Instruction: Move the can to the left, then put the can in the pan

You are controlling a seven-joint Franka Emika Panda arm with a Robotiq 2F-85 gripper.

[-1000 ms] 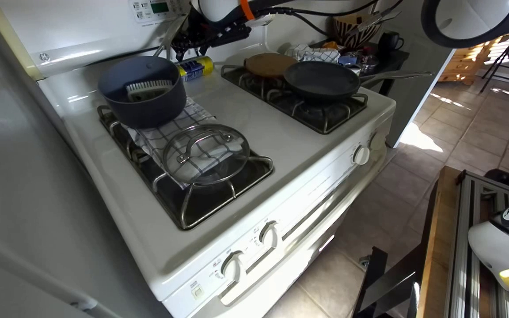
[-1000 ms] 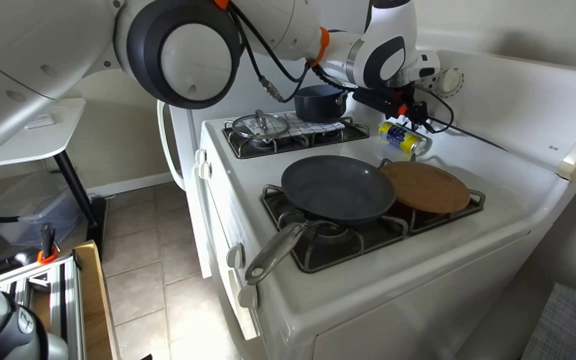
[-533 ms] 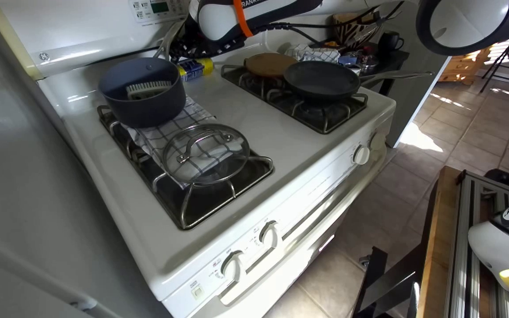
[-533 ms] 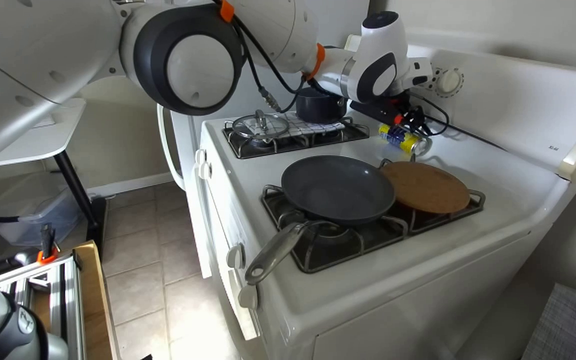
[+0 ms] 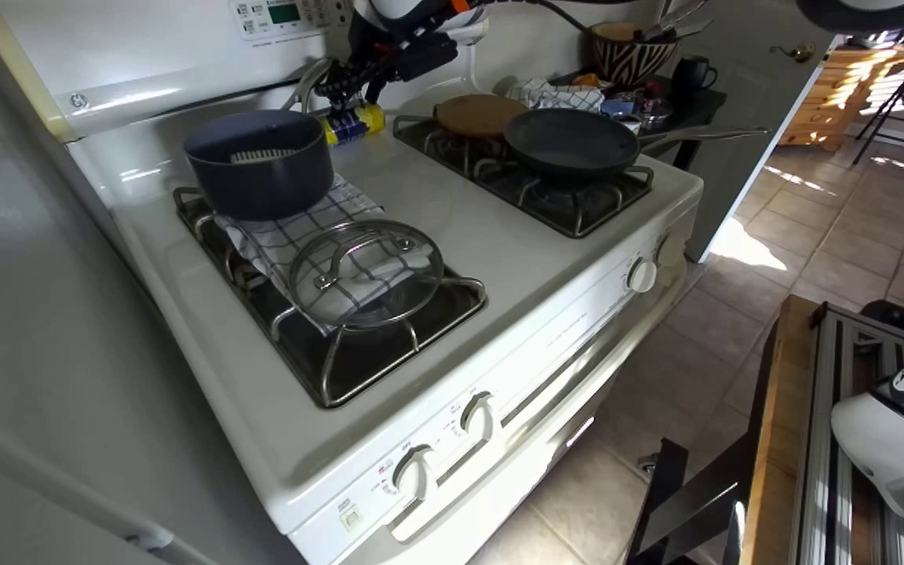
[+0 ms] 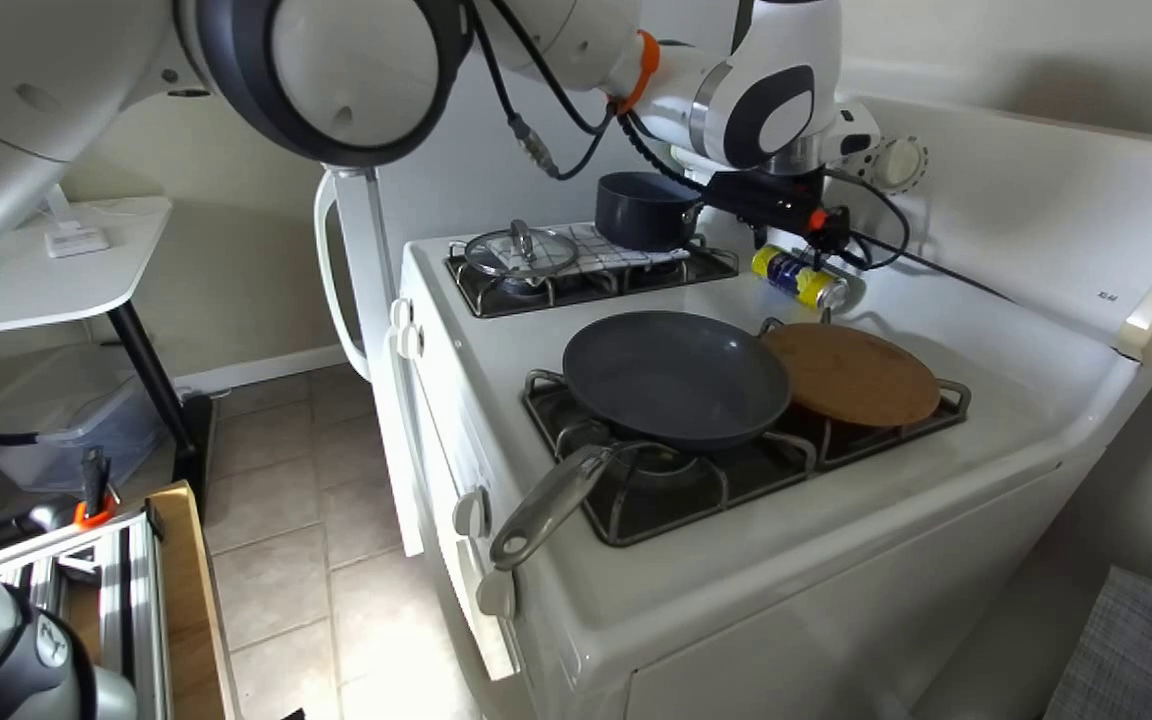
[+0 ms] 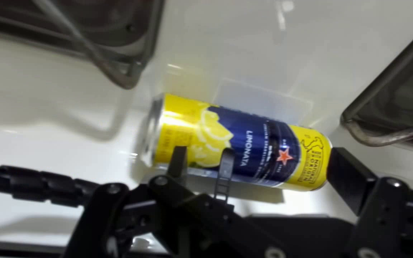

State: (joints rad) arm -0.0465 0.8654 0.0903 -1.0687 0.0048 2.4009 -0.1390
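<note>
The yellow and blue can (image 5: 354, 124) lies on its side on the white stovetop near the back panel; it also shows in an exterior view (image 6: 794, 277) and the wrist view (image 7: 242, 139). My gripper (image 7: 259, 154) is open above the can. Its fingers are spread along the can's length: one overlaps the yellow top part, the other is at the bottom end. Whether they touch it I cannot tell. The gripper also shows in both exterior views (image 5: 354, 98) (image 6: 818, 255). The pan (image 6: 676, 375), a shallow black skillet, sits on a front burner grate, also visible in an exterior view (image 5: 572, 141).
A dark-blue pot (image 5: 260, 176) with a silver handle stands beside the can on a checked towel (image 5: 326, 205). A glass lid (image 5: 366, 275) lies on that towel. A round brown board (image 6: 851, 373) lies behind the pan. The stove's back panel (image 6: 996, 190) is close behind my gripper.
The arm dipped, then rose again. The can has shifted slightly, toward the pot in an exterior view. The pot's handle has dropped and the pot now stands more level and slightly shifted.
</note>
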